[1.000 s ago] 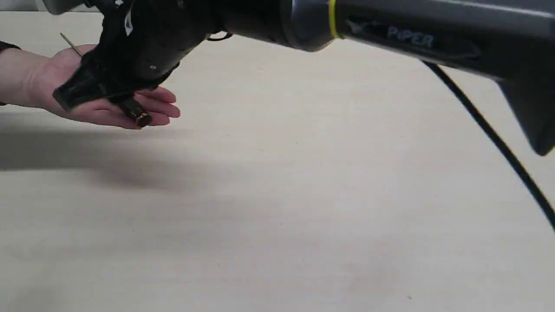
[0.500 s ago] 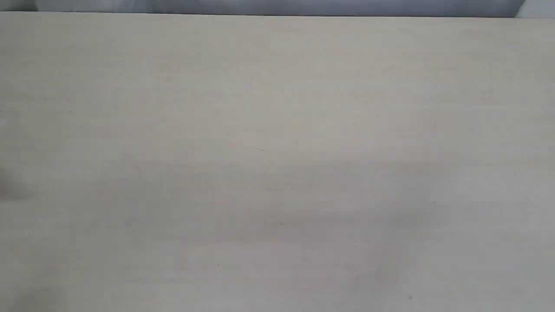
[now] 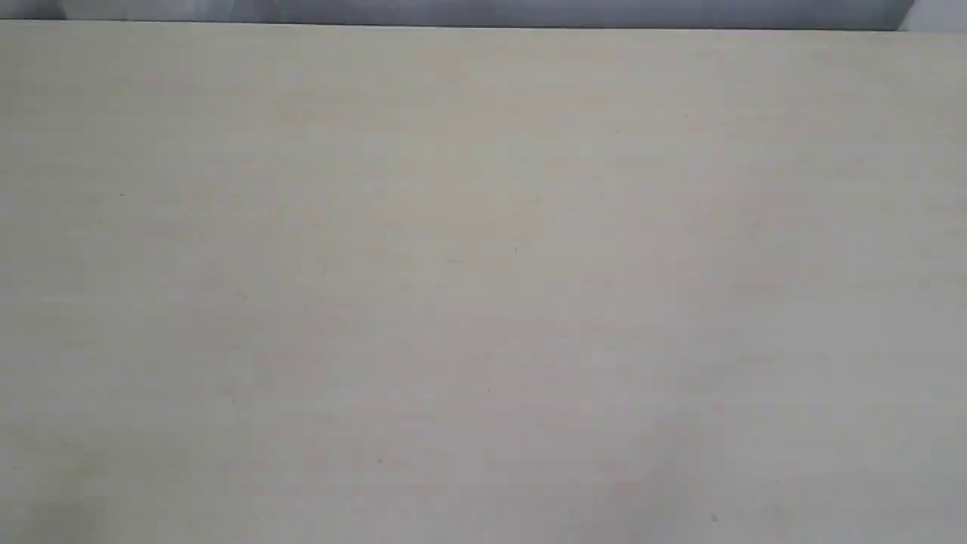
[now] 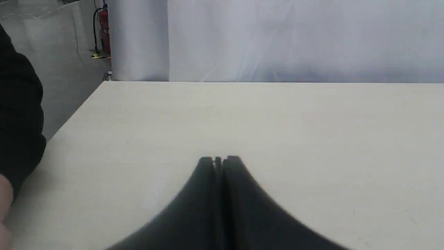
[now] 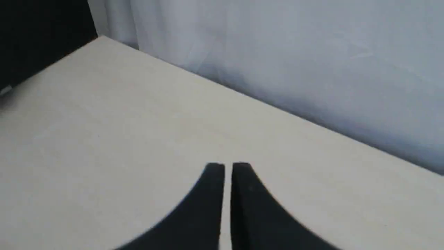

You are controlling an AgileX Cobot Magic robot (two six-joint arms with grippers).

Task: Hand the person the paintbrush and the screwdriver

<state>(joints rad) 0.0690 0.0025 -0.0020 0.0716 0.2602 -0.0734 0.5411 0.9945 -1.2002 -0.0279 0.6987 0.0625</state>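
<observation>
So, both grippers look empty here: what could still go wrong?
1. The person's sleeve and hand sit at the edge of the table, off to one side of the left gripper; a sideways swing might strike them.
2. Neither paintbrush nor screwdriver shows in any view, and the right gripper holds nothing, so handover of both cannot be confirmed here.

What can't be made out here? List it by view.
Paintbrush and screwdriver: in no view.
Person: left wrist view, only a dark sleeve and sliver of skin; frame edge cuts off the hand.
Left pincer, right pincer: outside the exterior view, which shows only table.
Dark shape, right wrist view corner: cut off, unidentifiable.
</observation>
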